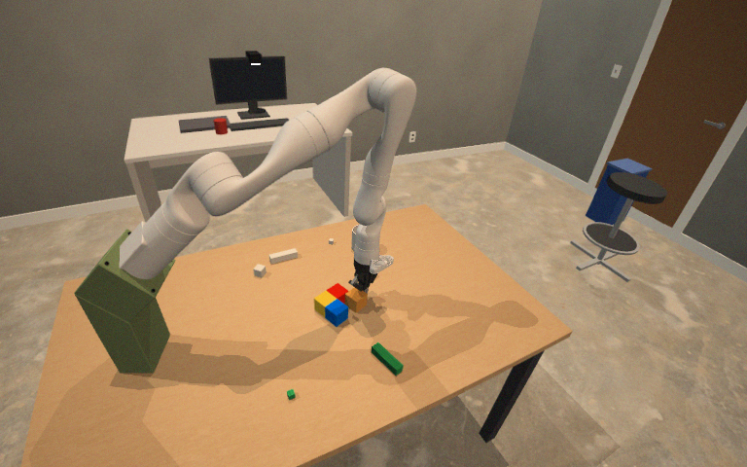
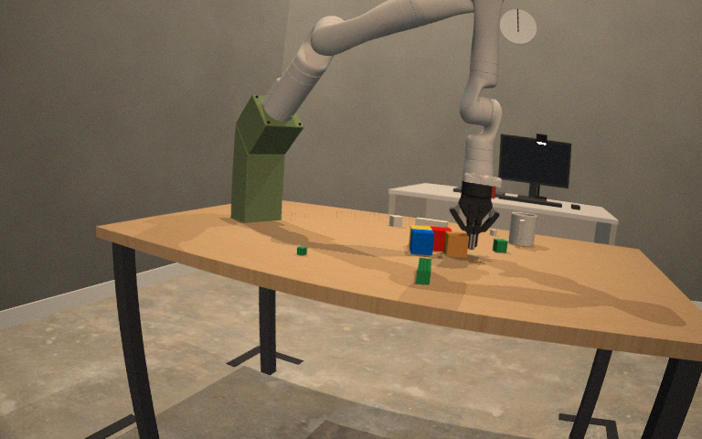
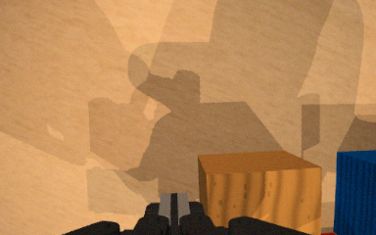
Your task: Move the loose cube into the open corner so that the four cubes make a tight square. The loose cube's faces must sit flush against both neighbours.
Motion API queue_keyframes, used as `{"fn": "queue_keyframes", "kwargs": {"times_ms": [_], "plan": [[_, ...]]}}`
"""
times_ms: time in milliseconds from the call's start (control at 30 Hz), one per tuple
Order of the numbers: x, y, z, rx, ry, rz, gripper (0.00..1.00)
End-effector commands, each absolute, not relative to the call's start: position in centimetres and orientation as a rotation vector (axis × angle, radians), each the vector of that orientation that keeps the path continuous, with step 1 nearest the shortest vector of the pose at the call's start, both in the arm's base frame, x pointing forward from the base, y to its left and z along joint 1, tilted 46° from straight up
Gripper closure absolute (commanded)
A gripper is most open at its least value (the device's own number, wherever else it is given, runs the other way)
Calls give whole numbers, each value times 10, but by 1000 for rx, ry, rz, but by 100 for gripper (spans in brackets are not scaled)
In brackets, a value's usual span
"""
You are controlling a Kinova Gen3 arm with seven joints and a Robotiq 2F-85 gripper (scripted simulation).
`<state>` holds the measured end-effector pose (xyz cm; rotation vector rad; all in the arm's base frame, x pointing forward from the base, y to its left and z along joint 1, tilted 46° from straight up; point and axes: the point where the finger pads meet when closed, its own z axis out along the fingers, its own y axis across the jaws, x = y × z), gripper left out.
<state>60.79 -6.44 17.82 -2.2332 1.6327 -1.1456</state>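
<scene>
The orange loose cube stands on the table near the open corner. A gap shows between it and the blue cube. The red cube is behind that gap in the exterior view; whether orange touches red is unclear. The yellow cube sits against red and blue. My gripper is shut and empty, fingertips low beside the orange cube, on its side away from blue. Whether they touch it is unclear.
A green bar lies in front of the cubes. A green cube and a grey can stand beyond my gripper. A white cube and a white bar lie farther back.
</scene>
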Motion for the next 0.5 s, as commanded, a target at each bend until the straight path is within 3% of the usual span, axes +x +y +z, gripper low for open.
{"fn": "queue_keyframes", "kwargs": {"times_ms": [0,467], "plan": [[606,-69,179,-2224,1642,-1146,90],[599,-73,174,-2224,1642,-1146,90]]}}
